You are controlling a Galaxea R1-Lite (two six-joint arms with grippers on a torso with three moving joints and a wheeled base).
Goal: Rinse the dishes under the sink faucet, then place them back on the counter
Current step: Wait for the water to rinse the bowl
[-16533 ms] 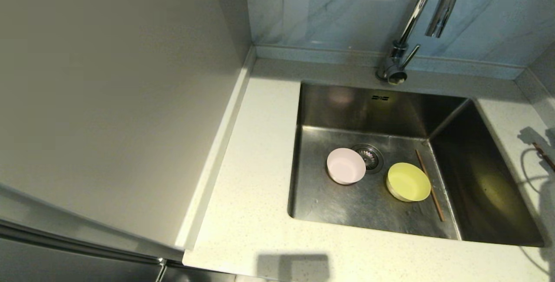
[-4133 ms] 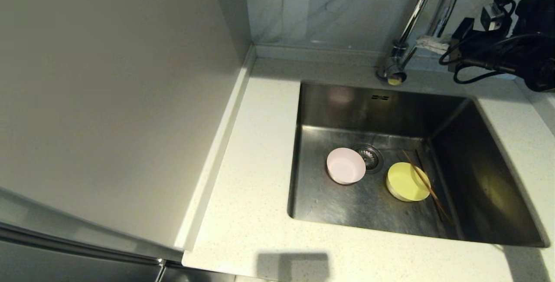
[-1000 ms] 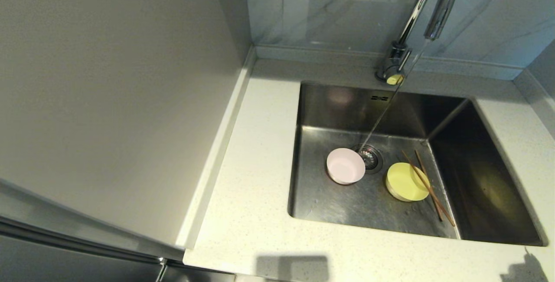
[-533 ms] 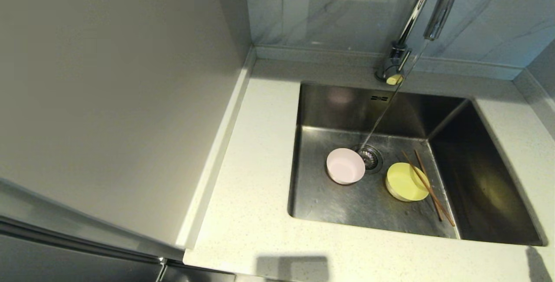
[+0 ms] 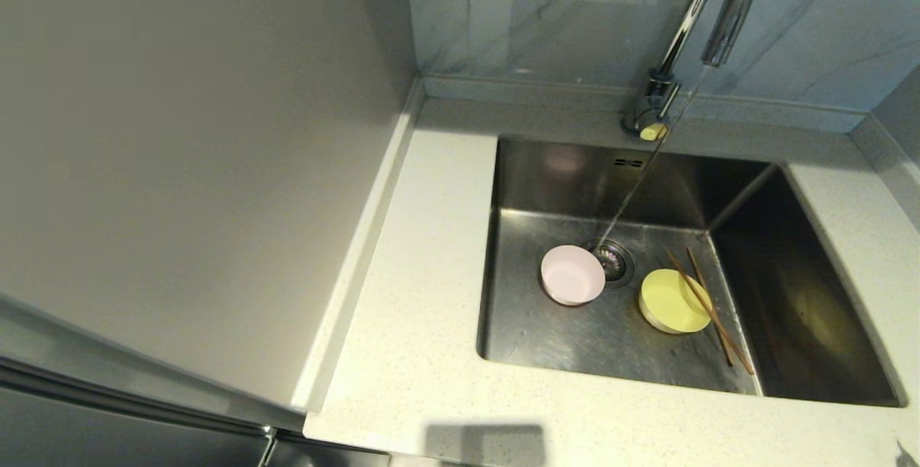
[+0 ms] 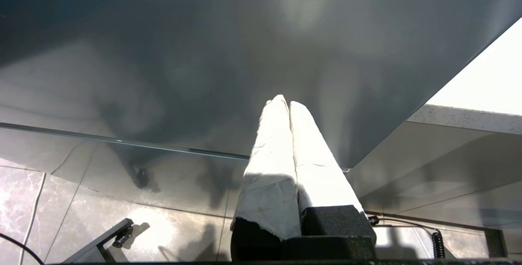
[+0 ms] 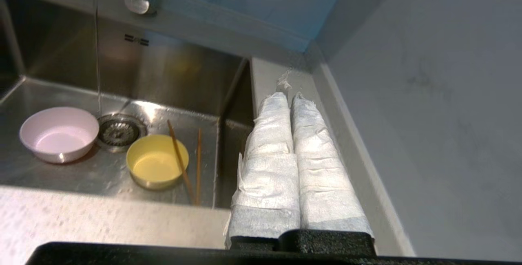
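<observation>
A pink bowl (image 5: 573,275) and a yellow-green bowl (image 5: 674,301) stand upright on the floor of the steel sink (image 5: 568,338). One chopstick (image 5: 708,311) leans across the yellow-green bowl's rim, the other (image 5: 711,320) lies beside it. The chrome faucet (image 5: 708,14) runs a thin stream of water (image 5: 636,187) onto the drain (image 5: 612,260) beside the pink bowl (image 7: 59,134). My right gripper (image 7: 289,96) is shut and empty, over the counter (image 5: 424,352) strip right of the sink. My left gripper (image 6: 284,101) is shut and empty, low beside a cabinet front.
A tall grey panel (image 5: 180,165) walls off the counter's left side. Blue-grey tile (image 5: 560,14) backs the sink, and a grey side wall (image 7: 428,93) rises close on the right of my right gripper.
Over the last second the right arm's shadow at the counter's front right corner has slid out of the head view. The dishes and the running water are as before.
</observation>
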